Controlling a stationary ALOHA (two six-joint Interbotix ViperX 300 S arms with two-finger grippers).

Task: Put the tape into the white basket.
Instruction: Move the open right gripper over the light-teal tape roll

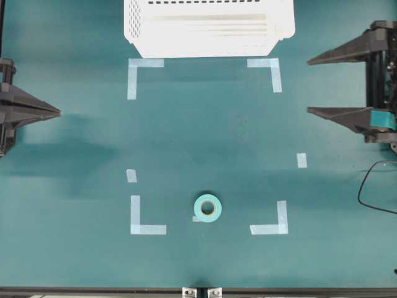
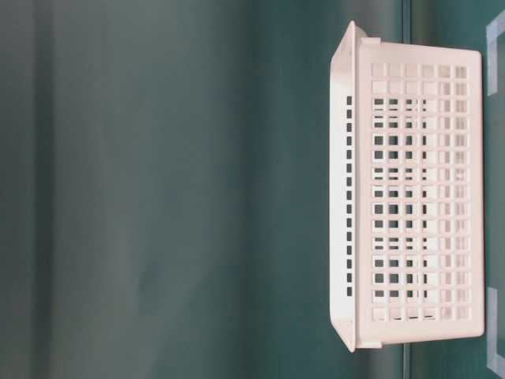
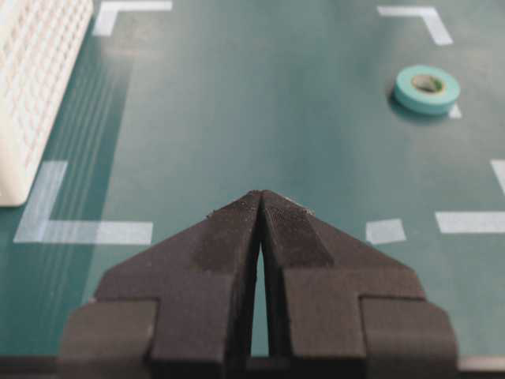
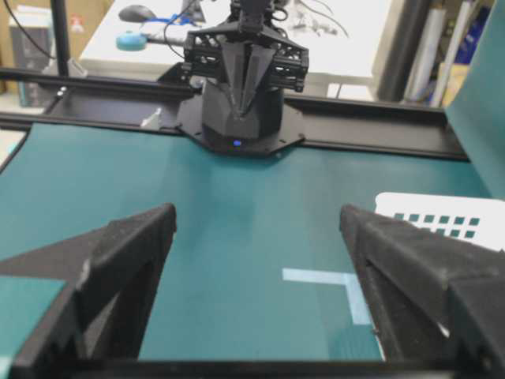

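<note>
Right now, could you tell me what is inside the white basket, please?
Nothing visible: the basket shows only its ribbed bottom overhead, though its far part is cut off by the frame. The tape lies on the table, well apart.

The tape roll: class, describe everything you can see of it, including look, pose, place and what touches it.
The tape is a small mint-green ring with a round hole, its core looking pale brownish in the left wrist view. It lies flat on the green table, hole facing up, in the near part between the two near pale corner marks. A small pale strip shows at its edge. Neither gripper touches it; the basket sits far across the table.
</note>
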